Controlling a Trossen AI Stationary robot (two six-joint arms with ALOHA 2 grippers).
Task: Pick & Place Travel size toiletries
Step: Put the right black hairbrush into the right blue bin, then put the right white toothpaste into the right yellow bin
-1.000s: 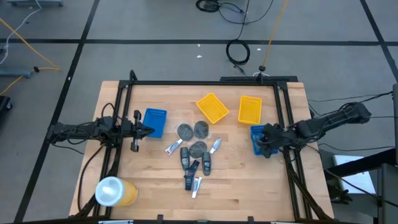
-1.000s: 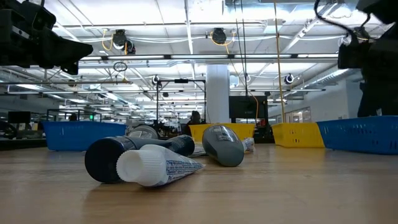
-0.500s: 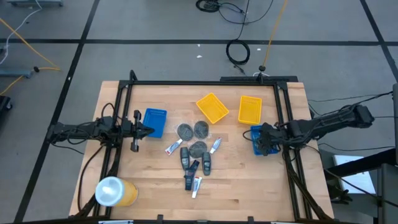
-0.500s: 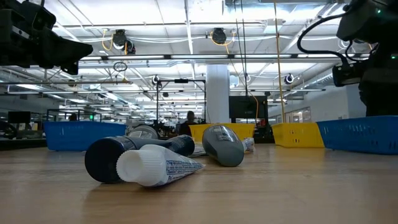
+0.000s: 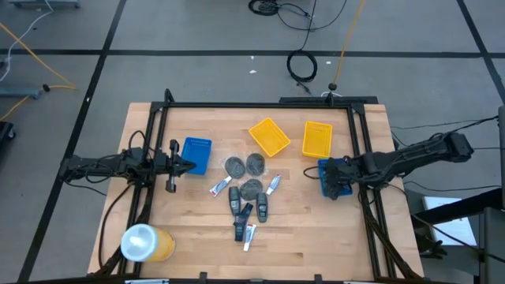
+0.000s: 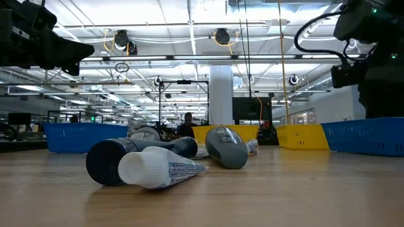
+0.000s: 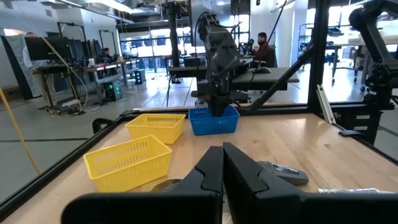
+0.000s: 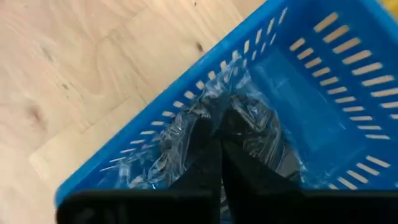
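The right gripper (image 8: 221,146) is reaching into the right-hand blue tray (image 5: 326,180), its fingers pinching shut on a clear wrapper (image 8: 249,124). The left gripper (image 7: 222,163) is waiting closed and empty beside the other blue tray (image 5: 196,154), while the toiletries (image 5: 245,201) are lying mid-table.

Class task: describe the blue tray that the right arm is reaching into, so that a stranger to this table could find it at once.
Start at the wooden table and go to its right edge, just below the two yellow trays. There sits the blue tray, under the right gripper. Unlike the other blue tray, it holds crinkled clear plastic.

Matt pale wood table (image 5: 316,229), slotted blue plastic tray (image 8: 348,81), crinkly clear film (image 8: 249,118).
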